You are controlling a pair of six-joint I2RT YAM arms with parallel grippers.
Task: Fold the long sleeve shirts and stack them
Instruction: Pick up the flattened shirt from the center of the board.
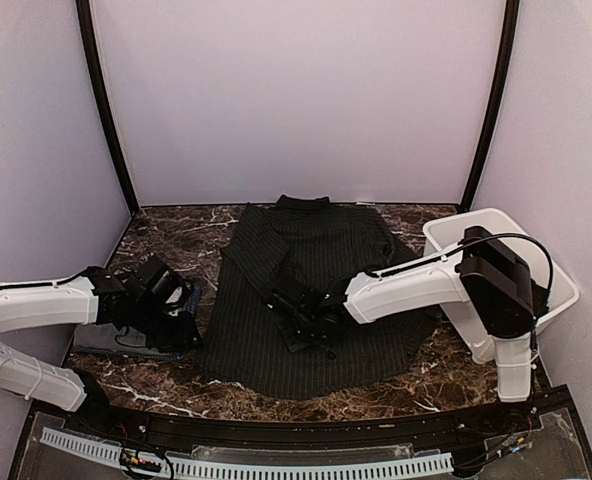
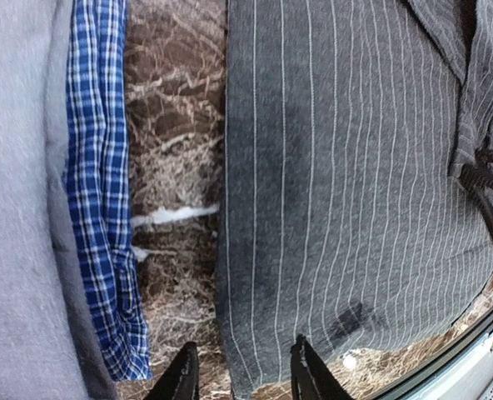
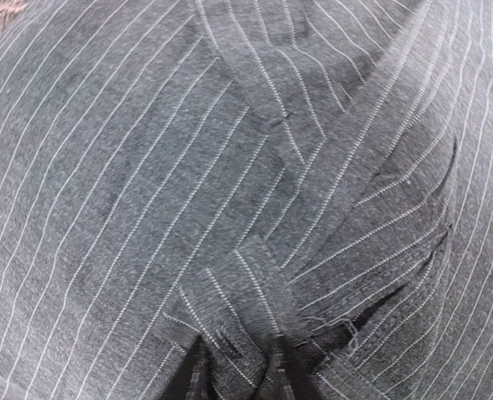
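Note:
A charcoal pinstriped long sleeve shirt (image 1: 276, 350) lies flat mid-table, collar at the far end, with its sleeves crossed over the body. My right gripper (image 1: 294, 318) rests on the middle of it. In the right wrist view the right gripper (image 3: 238, 375) is closing on a sleeve cuff (image 3: 230, 308), with cloth bunched between the fingers. My left gripper (image 1: 181, 310) hovers at the shirt's left edge. In the left wrist view the left gripper (image 2: 245, 375) is open, with the pinstriped shirt (image 2: 338, 183) edge lying between the fingers, not pinched.
A folded grey shirt (image 2: 22, 208) and a blue plaid shirt (image 2: 101, 208) sit stacked at the table's left, under the left arm (image 1: 36, 305). A white tub (image 1: 446, 235) stands at the right. Marble tabletop (image 2: 171, 167) shows between the stack and the pinstriped shirt.

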